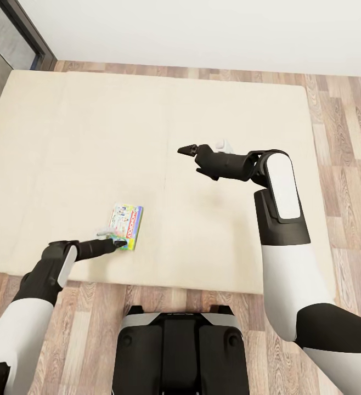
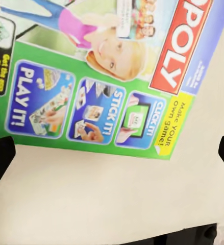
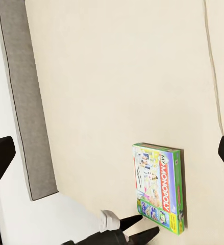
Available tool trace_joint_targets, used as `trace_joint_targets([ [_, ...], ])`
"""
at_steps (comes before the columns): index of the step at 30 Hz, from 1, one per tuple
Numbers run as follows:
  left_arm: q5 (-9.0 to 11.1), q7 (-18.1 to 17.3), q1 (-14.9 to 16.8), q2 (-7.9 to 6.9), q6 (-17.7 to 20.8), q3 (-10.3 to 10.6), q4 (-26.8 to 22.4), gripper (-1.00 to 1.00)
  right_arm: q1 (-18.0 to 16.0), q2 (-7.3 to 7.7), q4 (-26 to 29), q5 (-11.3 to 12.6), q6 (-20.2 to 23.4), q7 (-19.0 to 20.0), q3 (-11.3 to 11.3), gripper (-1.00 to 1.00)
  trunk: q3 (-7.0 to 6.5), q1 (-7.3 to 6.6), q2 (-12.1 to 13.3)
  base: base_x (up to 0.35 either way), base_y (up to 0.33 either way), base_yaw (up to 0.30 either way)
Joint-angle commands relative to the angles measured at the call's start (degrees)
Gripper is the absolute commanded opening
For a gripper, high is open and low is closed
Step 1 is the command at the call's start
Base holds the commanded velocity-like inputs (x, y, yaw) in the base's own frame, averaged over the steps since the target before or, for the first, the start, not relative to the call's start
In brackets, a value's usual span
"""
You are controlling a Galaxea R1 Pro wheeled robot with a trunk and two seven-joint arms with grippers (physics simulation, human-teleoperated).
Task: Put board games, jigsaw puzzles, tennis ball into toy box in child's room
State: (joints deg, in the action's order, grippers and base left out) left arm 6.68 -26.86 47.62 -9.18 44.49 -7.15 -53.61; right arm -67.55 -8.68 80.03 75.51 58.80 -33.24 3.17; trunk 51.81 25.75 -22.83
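Observation:
One board game, a white-green box with a red Monopoly logo, lies flat on the bed's beige mattress near its front edge. My left gripper is open and low, right at the box's near short edge. The left wrist view has the board game just ahead of the gripper, fingers spread wide over the bed. My right gripper hovers open above the mattress middle, holding nothing. From the right gripper, the board game and the left gripper appear together.
Wood floor runs along the bed's right side and front. A white wall stands behind the bed, with a dark door frame at the far left. The grey bed frame borders the mattress. My base stands at the bed's front edge.

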Motion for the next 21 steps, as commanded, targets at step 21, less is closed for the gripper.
trace_joint_targets([
  [21,0.2,1.1,3.4,-1.53,3.2,-0.1,-1.3,1.00,0.0,-0.02,0.1,0.5,0.1,-0.6,0.0,1.00,0.06,0.03,-0.1,0.000,0.000,0.000],
])
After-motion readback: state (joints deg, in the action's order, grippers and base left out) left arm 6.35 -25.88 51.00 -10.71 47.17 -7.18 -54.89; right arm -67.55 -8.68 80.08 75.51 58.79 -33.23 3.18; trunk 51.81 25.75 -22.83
